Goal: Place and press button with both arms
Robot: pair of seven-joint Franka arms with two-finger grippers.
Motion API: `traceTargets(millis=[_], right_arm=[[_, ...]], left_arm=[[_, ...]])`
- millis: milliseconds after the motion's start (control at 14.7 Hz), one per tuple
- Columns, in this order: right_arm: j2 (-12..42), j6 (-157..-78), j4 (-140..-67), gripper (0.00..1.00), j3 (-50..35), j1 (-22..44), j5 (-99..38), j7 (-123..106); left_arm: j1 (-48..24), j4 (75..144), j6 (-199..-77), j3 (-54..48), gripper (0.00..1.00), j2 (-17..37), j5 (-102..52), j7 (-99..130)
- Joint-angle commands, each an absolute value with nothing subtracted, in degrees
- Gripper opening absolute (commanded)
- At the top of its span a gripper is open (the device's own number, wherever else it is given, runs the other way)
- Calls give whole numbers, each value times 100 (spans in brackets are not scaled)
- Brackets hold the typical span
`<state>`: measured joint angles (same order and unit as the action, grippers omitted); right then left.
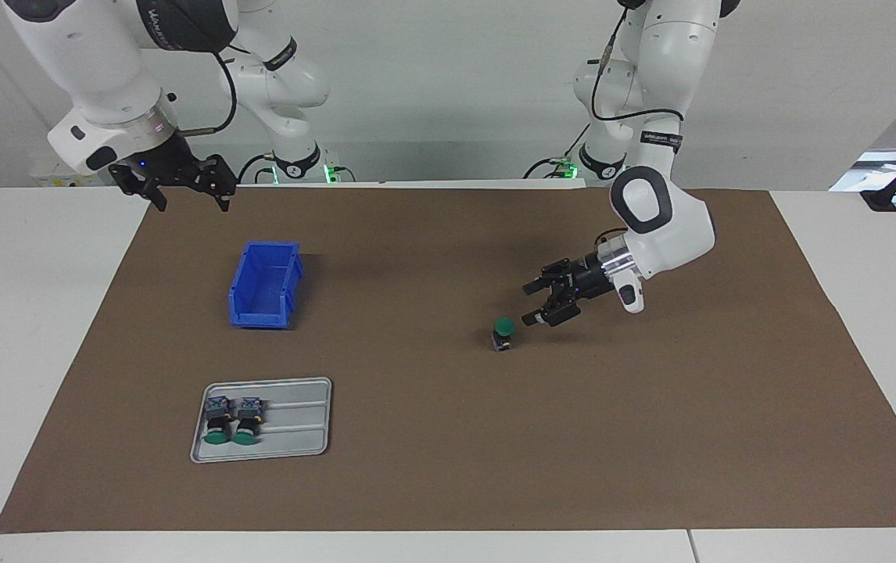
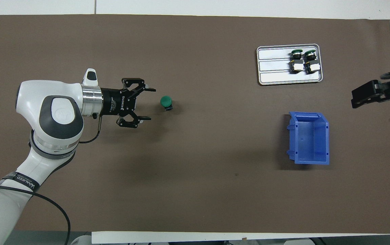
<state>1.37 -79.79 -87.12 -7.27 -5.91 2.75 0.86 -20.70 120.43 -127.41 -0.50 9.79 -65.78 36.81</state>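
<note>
On mat: button (image 1: 503, 332) upright | left claw (image 1: 539, 303) open beside | right claw (image 1: 179, 190) open

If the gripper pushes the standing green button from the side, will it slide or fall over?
The button stands upright on the brown mat, its wide green cap above a narrower base, so it looks top-heavy: a push near the cap would probably tip it. It seems rigid and light. Lying down, the round cap might let it roll.
</note>
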Motion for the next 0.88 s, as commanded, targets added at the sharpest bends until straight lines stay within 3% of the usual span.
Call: traceTargets(millis=[0,204,340,408,748,816], right_arm=[[9,-7972,-8859,99,-765,-642,272,-18],[9,-7972,-8851,99,-765,-642,272,-18],[9,-7972,-8859,99,-756,-642,272,-18],[9,-7972,-8859,99,-765,-642,272,-18],[9,-7972,-8859,99,-765,-642,272,-18],[9,-7972,-8859,99,-756,-642,272,-18]], left_arm=[[-2153,11909,-12815,-9,100,879,-6013,3823],[-2171,11673,-12779,-9,98,896,-5567,4200],[-2345,11261,-12762,-35,83,1045,-4041,4664],[-2373,11067,-12770,-35,79,1150,-3982,4919],[-2794,10574,-12771,-35,36,1327,-2929,5115],[-2812,10478,-12753,-26,32,1345,-2822,5115]])
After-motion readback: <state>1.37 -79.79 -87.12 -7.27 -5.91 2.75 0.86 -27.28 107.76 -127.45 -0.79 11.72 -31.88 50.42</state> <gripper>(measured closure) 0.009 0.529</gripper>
